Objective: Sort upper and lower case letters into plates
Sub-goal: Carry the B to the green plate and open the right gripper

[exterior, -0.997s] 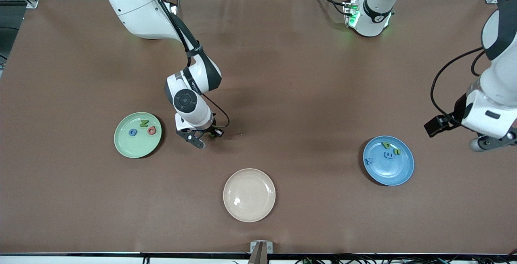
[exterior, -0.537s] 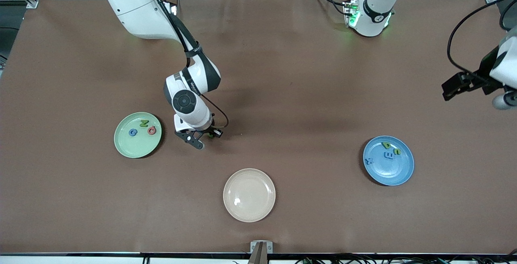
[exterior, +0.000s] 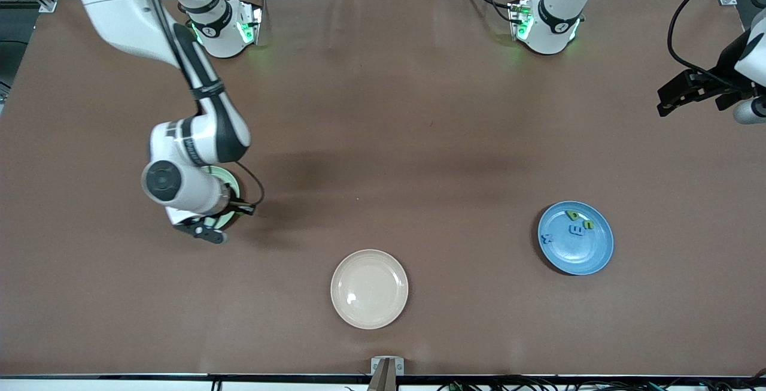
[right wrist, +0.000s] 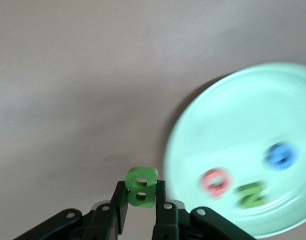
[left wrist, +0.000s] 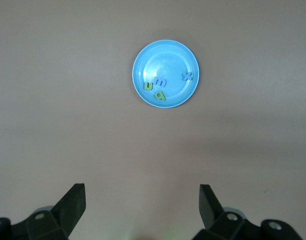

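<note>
While clamped in the right hand (right wrist: 140, 200), green letter (right wrist: 141, 186) hangs beside mint plate (right wrist: 233, 125).

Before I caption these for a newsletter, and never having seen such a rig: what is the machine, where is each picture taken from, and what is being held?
These are two white robot arms bolted at one edge of a brown table. The wide picture looks down from a camera facing them; the other two come from cameras on the arms' wrists.

The right gripper, over the table beside the mint green plate, is shut on a green letter B. That plate holds a red letter, a green N and a blue letter. The left gripper waits open, high above the blue plate, which holds four small letters. A cream plate, nearest the front camera, holds nothing.
</note>
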Available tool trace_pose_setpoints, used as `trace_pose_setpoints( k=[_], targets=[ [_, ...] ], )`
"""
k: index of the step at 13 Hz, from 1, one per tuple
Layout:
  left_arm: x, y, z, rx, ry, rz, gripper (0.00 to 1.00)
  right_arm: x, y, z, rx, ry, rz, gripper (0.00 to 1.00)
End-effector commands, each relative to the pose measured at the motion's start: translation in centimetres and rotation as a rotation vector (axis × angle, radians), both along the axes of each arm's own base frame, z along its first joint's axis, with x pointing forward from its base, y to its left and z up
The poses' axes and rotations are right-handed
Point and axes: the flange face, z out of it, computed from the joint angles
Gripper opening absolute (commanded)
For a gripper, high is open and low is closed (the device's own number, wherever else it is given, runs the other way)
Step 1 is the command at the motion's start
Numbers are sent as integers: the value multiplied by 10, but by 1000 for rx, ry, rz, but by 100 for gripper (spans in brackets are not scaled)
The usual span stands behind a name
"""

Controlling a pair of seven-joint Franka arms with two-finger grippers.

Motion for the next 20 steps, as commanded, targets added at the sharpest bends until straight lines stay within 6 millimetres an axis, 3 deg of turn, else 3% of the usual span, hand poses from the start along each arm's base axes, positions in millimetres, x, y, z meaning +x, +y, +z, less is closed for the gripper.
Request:
trace_pose_setpoints(
  k=[1,3,7,16,18,19,20],
  targets=[
    [-10,-7,-2,2,6,-33,100,-4,-60,-4,24,13,78,1],
    [-14,-3,-3,-1,11,-25,100,-3,-84,-9,31,14,88,1],
    [-16,3,1,2,-1,-26,100,-17,-87,-33,26,5,87,1],
    [-15,0,3,4,-11,-35,100,-24,-93,-61,22,25,76,4],
    [-16,4,5,2,-13,-35,100,-25,-93,-62,22,28,76,9],
    [-15,4,4,2,-11,-38,100,-25,-96,-62,22,29,72,17],
    [-15,4,4,2,-11,-36,100,-25,-97,-62,23,34,69,42]
  ],
)
